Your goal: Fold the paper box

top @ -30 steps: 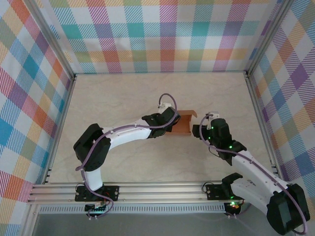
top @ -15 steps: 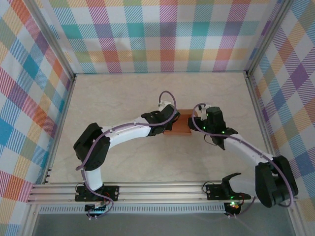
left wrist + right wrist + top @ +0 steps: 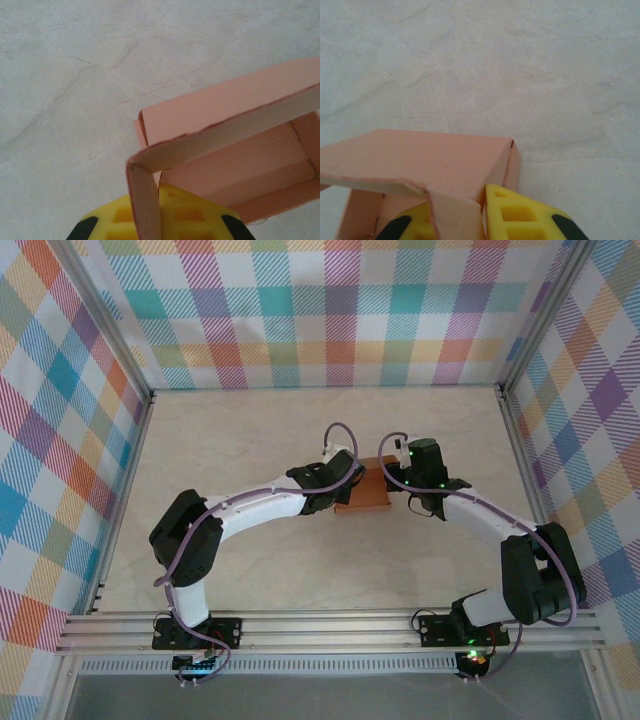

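Surface: I am looking down at a pale, marble-patterned table (image 3: 250,430) with faint grey veins running across it; both wrist cameras are showing the same veined top under the card.
Room: walls (image 3: 340,310) in a pastel plaid of teal, orange, purple and yellow are closing in the table on three sides, with aluminium posts standing in the corners and an aluminium rail (image 3: 300,630) running along the near edge, where the arm bases are bolted.
Count: I am counting two arms, two grippers and one paper box.
Paper box (image 3: 363,490): the salmon-orange card is sitting near the middle of the table, between the two grippers, partly folded, with its top panel arching over an open inside.
Left gripper (image 3: 343,480): its yellow fingers (image 3: 190,215) are pinching an upright flap at the box's left end, narrow, with the card running down between them.
Right gripper (image 3: 390,480): it is reaching in at the box's right end, and its yellow fingers (image 3: 520,215) are closing narrowly on a turned-down flap of the card.
Cables: a purple cable (image 3: 335,435) is looping above each wrist.
Lights: small green lights (image 3: 403,447) are glowing along the right arm.
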Tool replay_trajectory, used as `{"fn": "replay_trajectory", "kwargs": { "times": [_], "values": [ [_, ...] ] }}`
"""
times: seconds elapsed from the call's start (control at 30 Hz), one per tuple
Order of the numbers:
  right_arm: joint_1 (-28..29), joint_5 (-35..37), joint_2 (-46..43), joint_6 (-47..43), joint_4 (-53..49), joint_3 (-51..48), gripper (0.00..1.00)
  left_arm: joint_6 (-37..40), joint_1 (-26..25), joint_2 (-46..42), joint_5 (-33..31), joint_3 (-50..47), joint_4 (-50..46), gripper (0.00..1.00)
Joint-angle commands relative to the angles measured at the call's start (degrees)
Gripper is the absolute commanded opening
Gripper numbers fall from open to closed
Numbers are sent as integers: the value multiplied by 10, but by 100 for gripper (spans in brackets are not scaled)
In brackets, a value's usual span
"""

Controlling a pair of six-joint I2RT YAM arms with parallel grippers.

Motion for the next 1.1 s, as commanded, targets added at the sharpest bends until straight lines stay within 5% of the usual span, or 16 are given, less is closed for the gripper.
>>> {"fn": "replay_trajectory", "kwargs": {
  "times": [0.0, 0.07, 0.23, 0.77, 1.07],
  "values": [
    [-3, 9, 0, -11, -19, 26, 9, 14, 7, 4, 5, 21, -36, 0],
    [-3, 9, 0, -15, -27, 30, 0, 16, 9, 5, 10, 25, -38, 0],
    [-3, -1, -2, -27, -58, 52, 0, 29, 12, 18, 22, 52, -67, 0],
    [-6, 19, 104, 38, -374, 276, 0, 40, 29, 36, 48, 69, -94, 0],
    [-9, 22, 110, 100, -373, 267, 0, 36, 30, 38, 56, 69, -94, 0]
  ]
}}
